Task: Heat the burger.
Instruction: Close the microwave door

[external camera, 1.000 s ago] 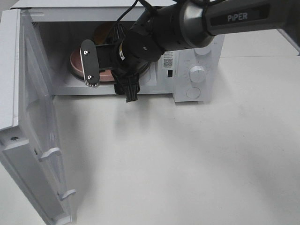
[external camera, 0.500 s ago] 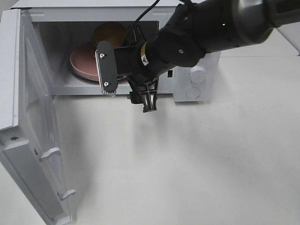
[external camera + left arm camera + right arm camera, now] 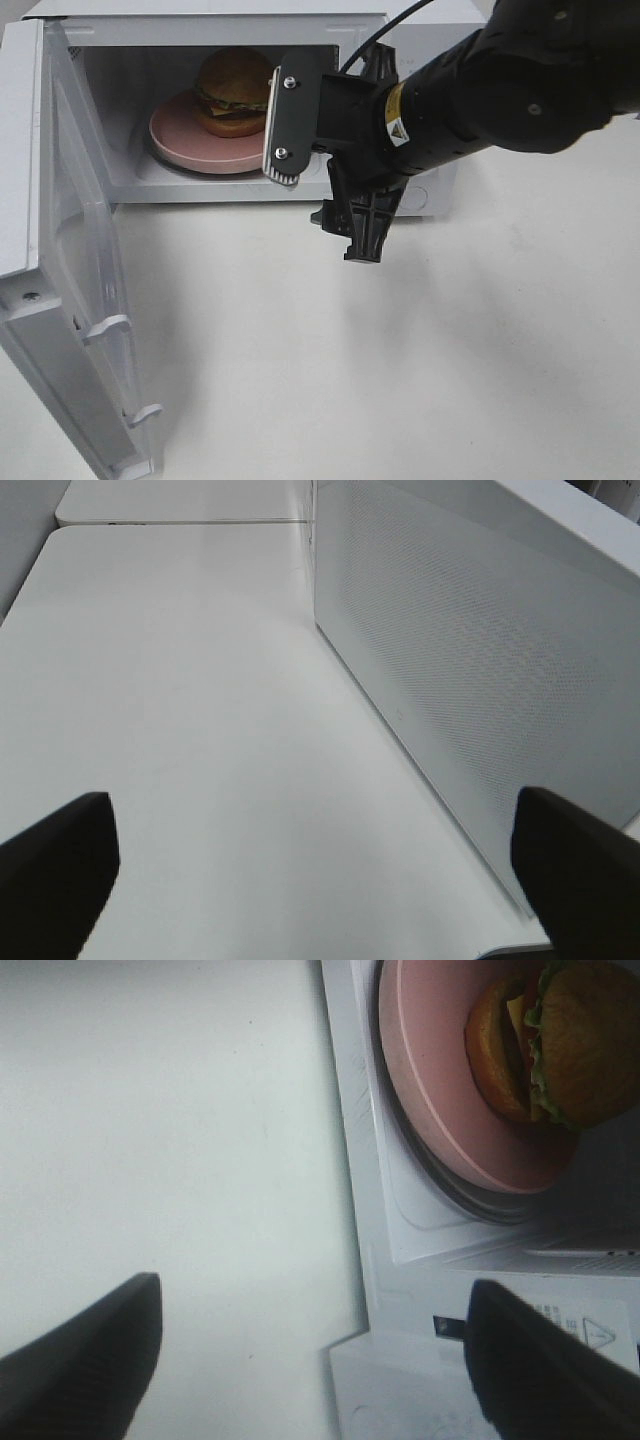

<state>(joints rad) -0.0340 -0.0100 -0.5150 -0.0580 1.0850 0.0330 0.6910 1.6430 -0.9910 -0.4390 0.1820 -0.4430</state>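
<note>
Right claw (image 3: 322, 212) (image 3: 315, 1370): jaws spread wide, nothing between them, nothing gripped. Both dark fingers (image 3: 80, 1360) show at the edge of the right wrist view, with bare table and the front lip of the microwave in the gap. Position: just outside the oven mouth, raised above the table.

Left claw (image 3: 320, 880): jaws fully apart, empty. Only the two dark tips show in the left wrist view. It cannot be found in the high view.

Burger (image 3: 232, 92) (image 3: 555, 1040): ahead of the right claw's tips, inside the oven cavity, apart from both fingers. Golden bun, with green lettuce, cheese and a dark patty visible at the side. Rests on the plate, towards its far part as seen from the claw.

Pink plate (image 3: 190, 140) (image 3: 440, 1090): round, flat on the cavity floor, its near rim closest to the right claw and not touching it.

Microwave (image 3: 200, 30): white, cavity open towards the right claw.

Door (image 3: 60, 250): swung fully out, well to one side of the right claw.

Perforated white panel (image 3: 450, 680): stands upright ahead of the left claw and to one side, clear of it; which part of the oven it is cannot be told.

Table (image 3: 350, 350): white, beneath both claws.
</note>
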